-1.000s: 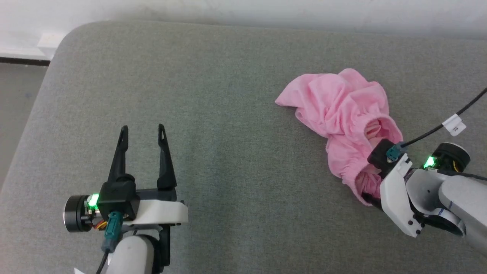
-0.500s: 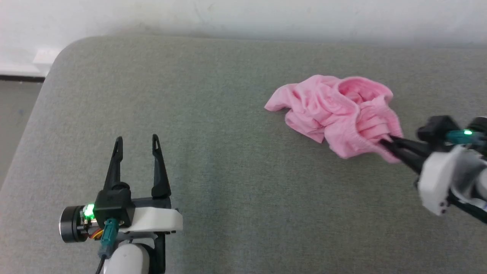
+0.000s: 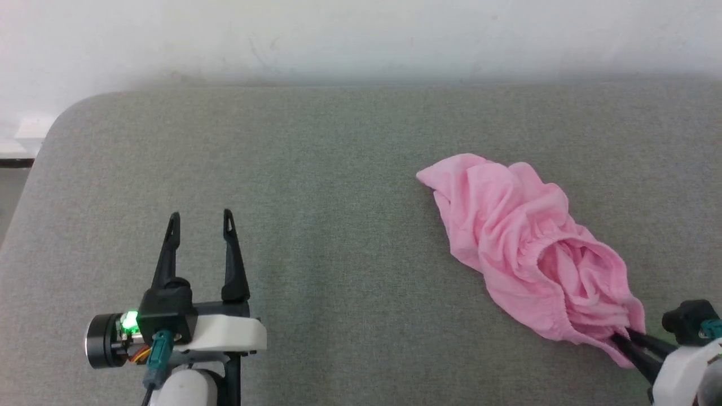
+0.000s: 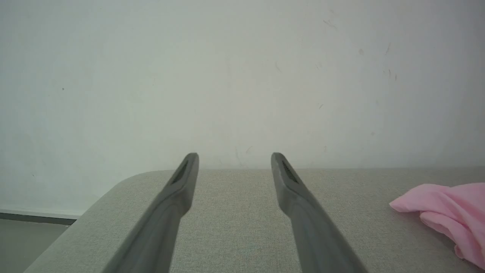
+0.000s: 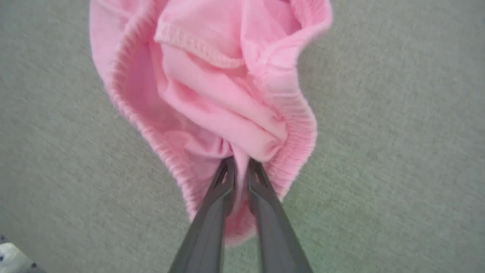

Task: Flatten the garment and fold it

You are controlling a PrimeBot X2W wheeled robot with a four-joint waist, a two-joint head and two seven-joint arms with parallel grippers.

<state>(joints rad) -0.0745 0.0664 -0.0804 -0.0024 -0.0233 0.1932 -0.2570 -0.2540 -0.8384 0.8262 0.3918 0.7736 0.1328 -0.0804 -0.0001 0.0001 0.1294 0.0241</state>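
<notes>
Garment (image 3: 524, 248), bunched 1 s ago, now drawn out long on grey cushion's (image 3: 338, 169) right side toward front edge, waistband pinched in R gripper (image 3: 623, 338); L gripper (image 3: 198, 217), fingers spread, hovers nr left edge.

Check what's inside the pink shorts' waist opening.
Bunched folds of the garment itself and a stitched hem; the right gripper pinches fabric at the rim. Deeper layers are covered.

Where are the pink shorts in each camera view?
Head view: pink shorts right of centre, reaching the lower right.
Left wrist view: pink shorts at the lower right edge.
Right wrist view: pink shorts upper centre, pinched by the right gripper.
Shared landmark: the grey fabric surface beneath them.
</notes>
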